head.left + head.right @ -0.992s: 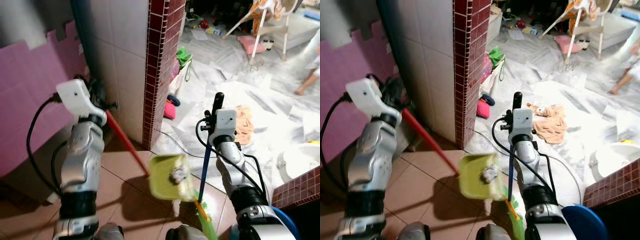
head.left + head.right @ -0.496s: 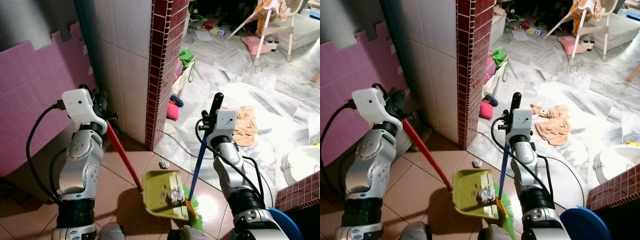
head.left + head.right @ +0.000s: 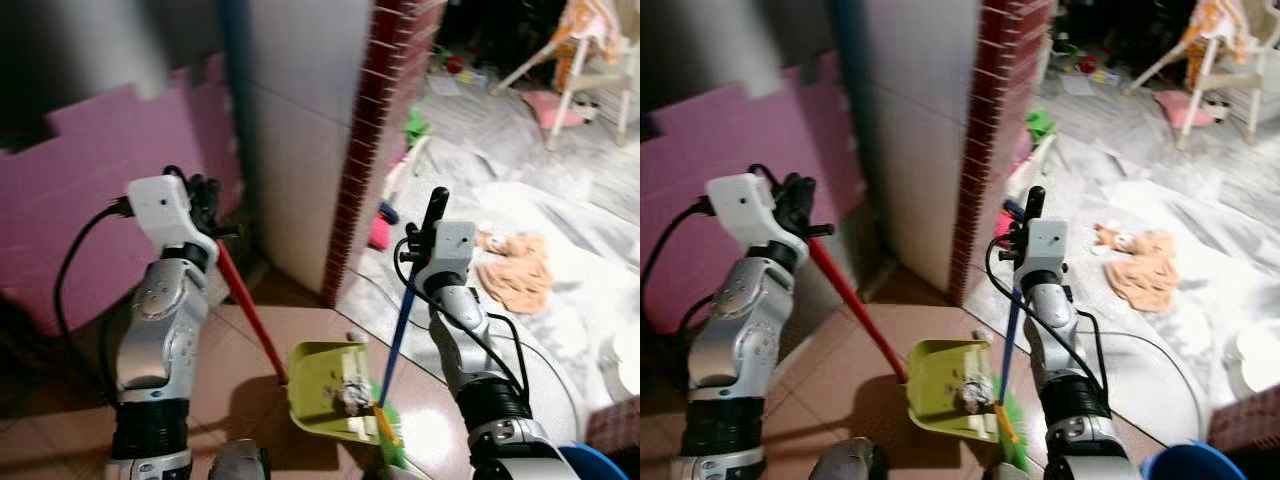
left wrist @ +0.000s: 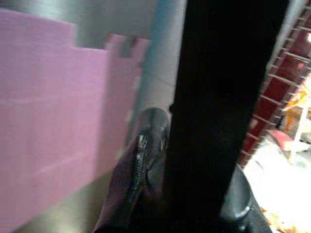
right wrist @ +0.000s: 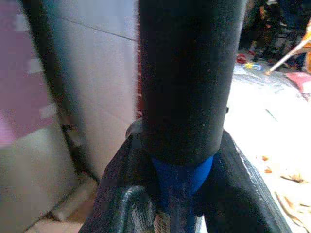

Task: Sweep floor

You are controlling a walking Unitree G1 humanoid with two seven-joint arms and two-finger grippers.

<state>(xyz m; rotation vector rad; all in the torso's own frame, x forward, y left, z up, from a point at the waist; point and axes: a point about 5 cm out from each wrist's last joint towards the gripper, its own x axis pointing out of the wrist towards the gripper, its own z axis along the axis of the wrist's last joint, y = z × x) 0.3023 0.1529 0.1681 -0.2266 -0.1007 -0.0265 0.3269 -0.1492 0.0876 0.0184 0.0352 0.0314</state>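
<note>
Gripping broom (image 3: 398,335) and dustpan (image 3: 325,390)

no readable text, labels, brands or numbers on anything in view

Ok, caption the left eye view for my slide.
Left gripper holds the red-handled green dustpan with a crumpled wad; right gripper holds the blue broom.

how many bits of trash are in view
2: one crumpled wad in the dustpan, one small scrap on the floor beyond it. The broom may hide more.
</note>
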